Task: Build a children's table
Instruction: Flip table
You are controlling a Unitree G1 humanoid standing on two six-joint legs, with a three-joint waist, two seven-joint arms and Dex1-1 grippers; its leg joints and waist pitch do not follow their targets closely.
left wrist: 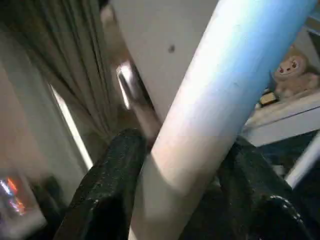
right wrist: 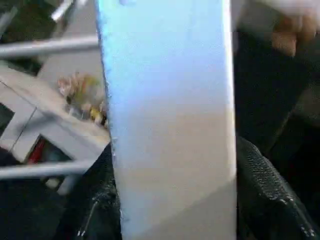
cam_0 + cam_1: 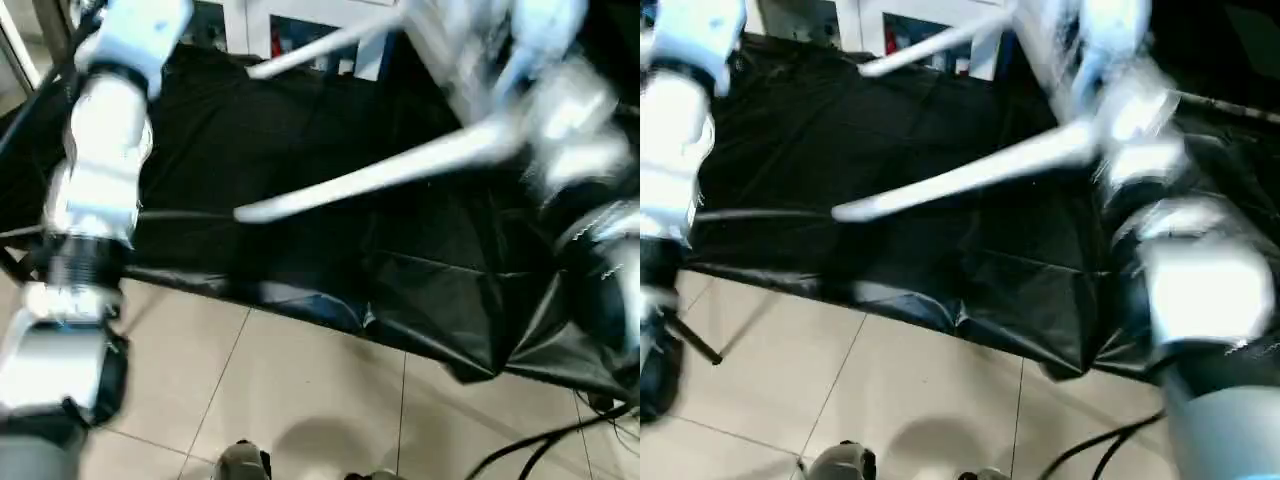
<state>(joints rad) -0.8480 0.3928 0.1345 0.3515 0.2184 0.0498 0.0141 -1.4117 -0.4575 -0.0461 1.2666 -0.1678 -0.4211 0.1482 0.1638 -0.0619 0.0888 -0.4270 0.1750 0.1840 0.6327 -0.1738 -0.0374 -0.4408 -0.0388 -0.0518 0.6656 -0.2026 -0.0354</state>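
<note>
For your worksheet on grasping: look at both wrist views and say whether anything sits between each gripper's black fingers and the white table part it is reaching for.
Nothing visible does. In the left wrist view the white leg lies directly between the left gripper fingers. In the right wrist view a flat white board lies directly between the right gripper fingers.

Indoor robot-testing room. A work table [image 3: 300, 230] draped in black cloth stands on a pale tiled floor [image 3: 300, 400] with loose cables [image 3: 540, 445]; white shelving [image 1: 280, 122] carries a plush toy [image 1: 292, 75], beside a curtain [image 1: 65, 65].
</note>
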